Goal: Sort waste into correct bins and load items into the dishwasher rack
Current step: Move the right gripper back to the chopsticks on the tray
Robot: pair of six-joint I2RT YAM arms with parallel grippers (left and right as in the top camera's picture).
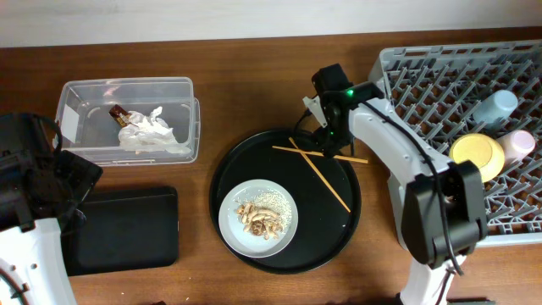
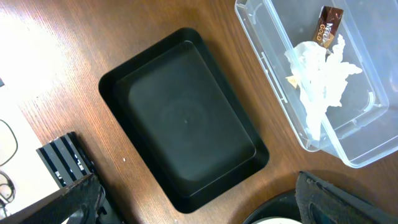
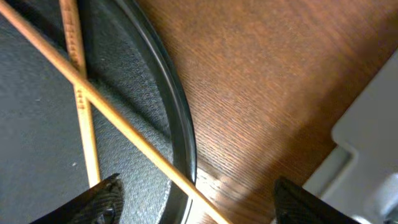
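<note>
My right gripper (image 3: 202, 205) is open low over the round black tray's far right rim, with one of the two crossed wooden chopsticks (image 1: 326, 180) (image 3: 118, 121) running between its fingers. On that tray, a pale plate (image 1: 279, 202) holds beige food scraps (image 1: 258, 220). The clear tub (image 1: 93, 89) (image 2: 267, 50) holds crumpled white paper (image 1: 152, 131) (image 2: 317, 81) and a gold-brown wrapper (image 1: 121, 114) (image 2: 328, 23). Above the shallow black tray (image 1: 127, 229) (image 2: 186, 118), my left gripper (image 2: 205, 208) is open and empty. A yellow bowl (image 1: 477, 154), blue cup (image 1: 495, 106) and pink cup (image 1: 517, 144) sit in the grey rack (image 1: 423, 76).
The round black tray (image 1: 330, 229) (image 3: 37, 143) lies mid-table between the two bins on the left and the rack on the right. A strip of bare wood separates its rim from the rack's pale edge (image 3: 373, 124). My right arm stretches from the front right across the rack's left side.
</note>
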